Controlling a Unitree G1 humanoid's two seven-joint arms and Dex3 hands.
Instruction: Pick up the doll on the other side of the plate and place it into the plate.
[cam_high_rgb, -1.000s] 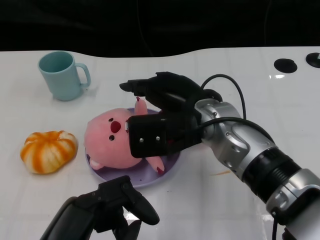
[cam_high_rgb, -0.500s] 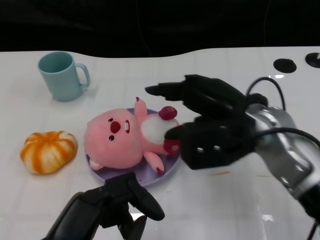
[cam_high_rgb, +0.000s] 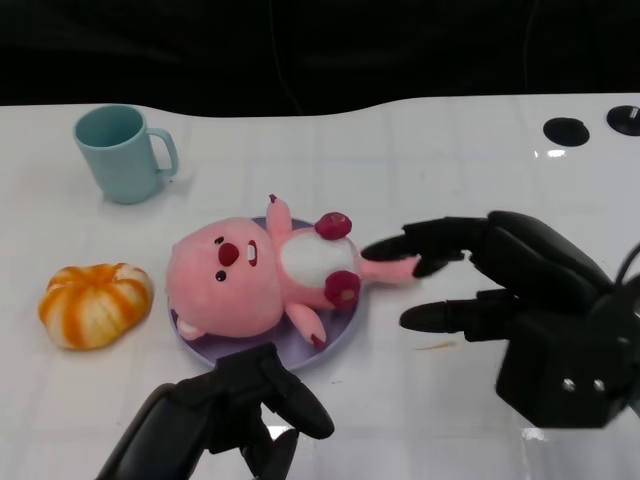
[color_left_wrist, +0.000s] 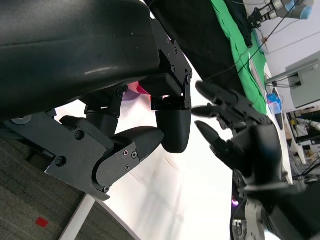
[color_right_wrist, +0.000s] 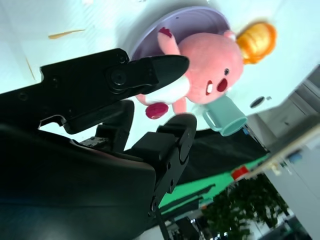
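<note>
The pink doll (cam_high_rgb: 250, 280) lies on its back in the purple plate (cam_high_rgb: 335, 340), its head toward the pumpkin. My right hand (cam_high_rgb: 520, 290) hovers just right of the plate with its fingers apart and nothing in them. One fingertip (cam_high_rgb: 385, 248) reaches over the doll's tail. In the right wrist view the doll (color_right_wrist: 205, 60) and the plate (color_right_wrist: 195, 17) show beyond the spread fingers (color_right_wrist: 150, 70). My left hand (cam_high_rgb: 235, 410) stays raised near the table's front edge, nearer me than the plate, fingers curled in on nothing. The left wrist view shows its curled fingers (color_left_wrist: 170, 125) and the right hand (color_left_wrist: 240, 130) beyond.
A light blue mug (cam_high_rgb: 125, 155) stands at the back left. An orange and white pumpkin toy (cam_high_rgb: 95, 305) lies left of the plate. Two dark round holes (cam_high_rgb: 565, 128) sit at the table's far right. A small orange streak (cam_high_rgb: 440, 346) marks the table by the right hand.
My right hand has let go of the doll and drawn back to the right and toward me. The doll stays lying in the plate. The left hand has barely moved.
</note>
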